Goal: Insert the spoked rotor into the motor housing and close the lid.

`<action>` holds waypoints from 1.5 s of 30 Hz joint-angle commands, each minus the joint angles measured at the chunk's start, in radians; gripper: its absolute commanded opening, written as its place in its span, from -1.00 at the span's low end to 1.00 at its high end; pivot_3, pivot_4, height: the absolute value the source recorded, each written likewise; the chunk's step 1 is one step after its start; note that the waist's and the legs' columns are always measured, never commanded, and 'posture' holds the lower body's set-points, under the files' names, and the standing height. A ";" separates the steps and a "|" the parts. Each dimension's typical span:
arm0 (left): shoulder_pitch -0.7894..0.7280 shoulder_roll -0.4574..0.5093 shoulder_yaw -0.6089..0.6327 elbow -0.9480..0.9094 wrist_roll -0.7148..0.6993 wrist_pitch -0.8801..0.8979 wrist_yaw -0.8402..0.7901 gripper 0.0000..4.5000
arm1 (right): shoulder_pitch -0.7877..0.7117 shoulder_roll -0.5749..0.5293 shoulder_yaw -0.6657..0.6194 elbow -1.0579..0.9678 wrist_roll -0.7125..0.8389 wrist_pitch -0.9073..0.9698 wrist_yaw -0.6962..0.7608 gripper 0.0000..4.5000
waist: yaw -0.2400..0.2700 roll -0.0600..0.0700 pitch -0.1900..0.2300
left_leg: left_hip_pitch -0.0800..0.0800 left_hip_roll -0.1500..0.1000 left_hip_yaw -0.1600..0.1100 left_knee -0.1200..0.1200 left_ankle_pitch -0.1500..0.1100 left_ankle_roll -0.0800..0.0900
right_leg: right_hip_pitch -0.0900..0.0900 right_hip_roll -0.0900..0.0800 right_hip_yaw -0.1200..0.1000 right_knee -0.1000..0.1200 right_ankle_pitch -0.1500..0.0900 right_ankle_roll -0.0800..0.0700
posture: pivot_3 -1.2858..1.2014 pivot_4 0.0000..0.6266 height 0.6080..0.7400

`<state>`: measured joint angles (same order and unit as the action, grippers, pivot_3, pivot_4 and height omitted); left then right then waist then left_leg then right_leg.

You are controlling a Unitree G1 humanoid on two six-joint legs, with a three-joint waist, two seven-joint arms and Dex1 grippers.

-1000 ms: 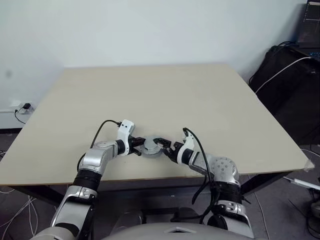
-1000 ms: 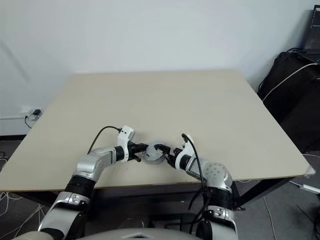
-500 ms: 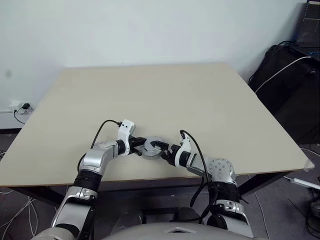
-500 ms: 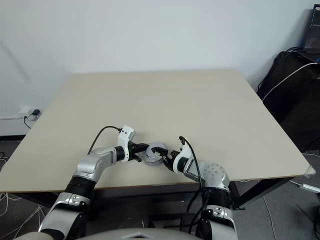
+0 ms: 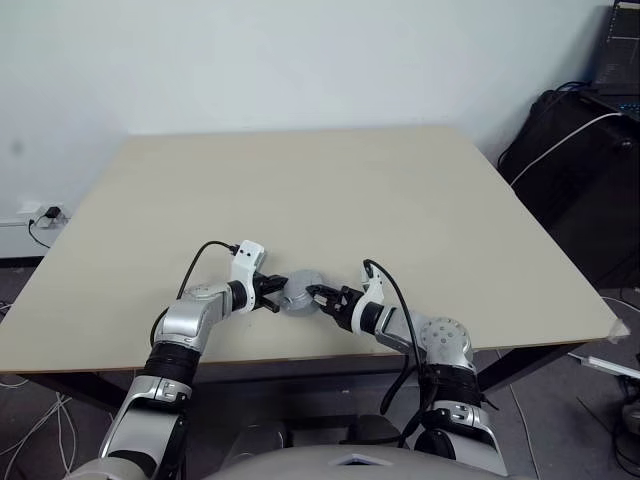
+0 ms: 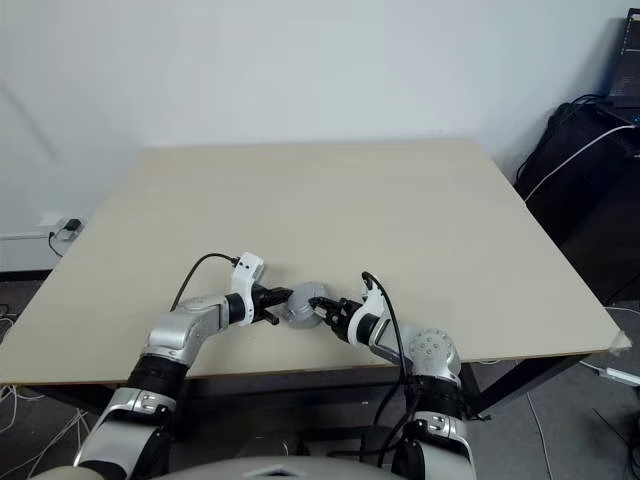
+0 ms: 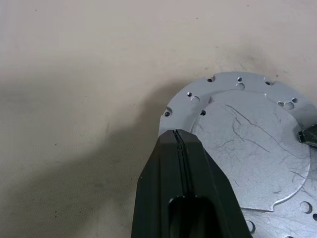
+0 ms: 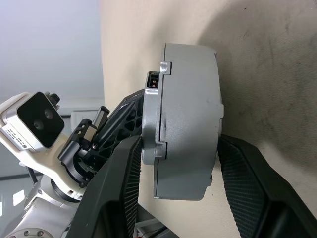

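Both claws meet at the table's (image 5: 420, 190) six o'clock edge: left gripper (image 5: 272, 297) pressed together on the lid (image 7: 247, 148), right gripper's (image 6: 322, 310) fingers (image 8: 247, 183) straddling the motor housing's (image 8: 185, 124) grey side, which its wrist view shows edge-on.

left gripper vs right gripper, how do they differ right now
The left gripper is shut, its fingers pressed together at the rim of the silver motor assembly. The right gripper straddles the assembly's thick body, one finger on each side. Both meet the assembly low over the table, from opposite sides.
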<state>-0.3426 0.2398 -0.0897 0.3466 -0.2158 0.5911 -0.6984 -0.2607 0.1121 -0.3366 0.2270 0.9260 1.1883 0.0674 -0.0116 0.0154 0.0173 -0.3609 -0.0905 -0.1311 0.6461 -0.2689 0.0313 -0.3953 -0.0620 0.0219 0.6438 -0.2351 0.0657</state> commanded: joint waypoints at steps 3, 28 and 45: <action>0.019 -0.015 -0.037 0.002 0.002 0.026 -0.011 -1.00 | 0.023 0.105 0.036 -0.048 0.036 0.005 0.002 -0.07 | 0.000 0.000 0.000 | 0.000 0.000 0.000 0.000 0.000 0.000 | 0.000 0.000 0.000 0.000 0.000 0.000 | 0.03 -1.00 1.00; 0.062 -0.028 0.019 -0.090 -0.034 0.009 0.019 -1.00 | 0.038 0.091 0.055 -0.074 0.054 0.037 0.019 -0.21 | -0.003 0.001 0.000 | 0.000 0.000 0.000 0.000 0.000 0.000 | 0.000 0.000 0.001 0.000 0.000 0.000 | 0.03 -1.00 1.00; 0.246 -0.288 0.397 -0.581 -0.366 -0.134 0.354 -1.00 | 0.058 0.089 0.041 -0.066 0.081 0.017 -0.051 -0.21 | 0.000 0.001 0.000 | -0.001 0.002 0.002 0.001 -0.001 0.000 | 0.000 -0.003 0.001 -0.001 0.000 0.000 | 0.03 -1.00 1.00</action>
<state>-0.1133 -0.0328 0.2916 -0.1530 -0.5286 0.4884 -0.3589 -0.2317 0.0996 -0.3119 0.1862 0.9977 1.2235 0.0318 -0.0116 0.0162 0.0173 -0.3618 -0.0888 -0.1289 0.6469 -0.2697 0.0317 -0.3957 -0.0652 0.0233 0.6424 -0.2349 0.0661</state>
